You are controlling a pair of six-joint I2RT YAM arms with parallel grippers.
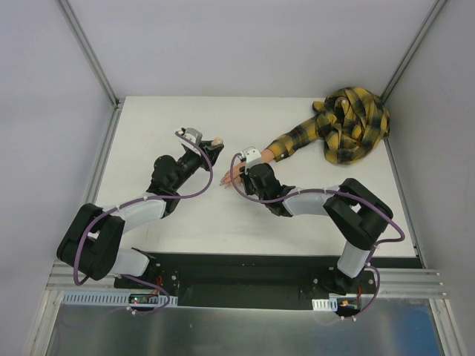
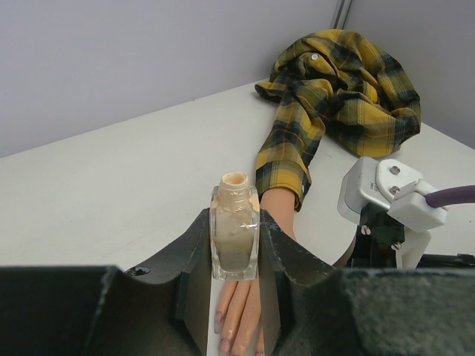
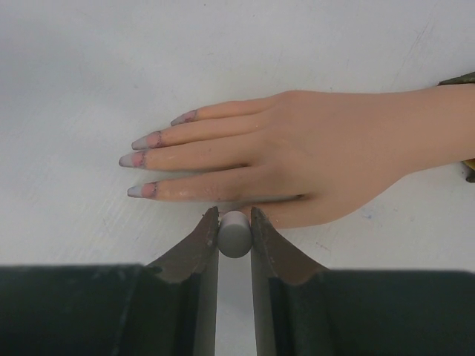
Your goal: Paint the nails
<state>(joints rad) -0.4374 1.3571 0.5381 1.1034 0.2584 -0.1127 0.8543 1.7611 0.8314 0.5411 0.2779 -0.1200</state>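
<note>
White tabletop [image 1: 223, 222]: mannequin hand [image 3: 312, 156] flat at frame centre, nails [image 3: 141, 159] pointing left. Left gripper [image 2: 235, 222] clamps uncapped beige bottle [image 2: 235, 248] upright. Right gripper [image 3: 234, 216] pinches grey cylinder [image 3: 235, 234].

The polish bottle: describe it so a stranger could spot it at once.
On the white table, a plaid sleeve runs from the far right corner to a mannequin hand. Just left of it, the left gripper clamps the bottle: small, square, clear glass, beige inside, with no cap.
</note>
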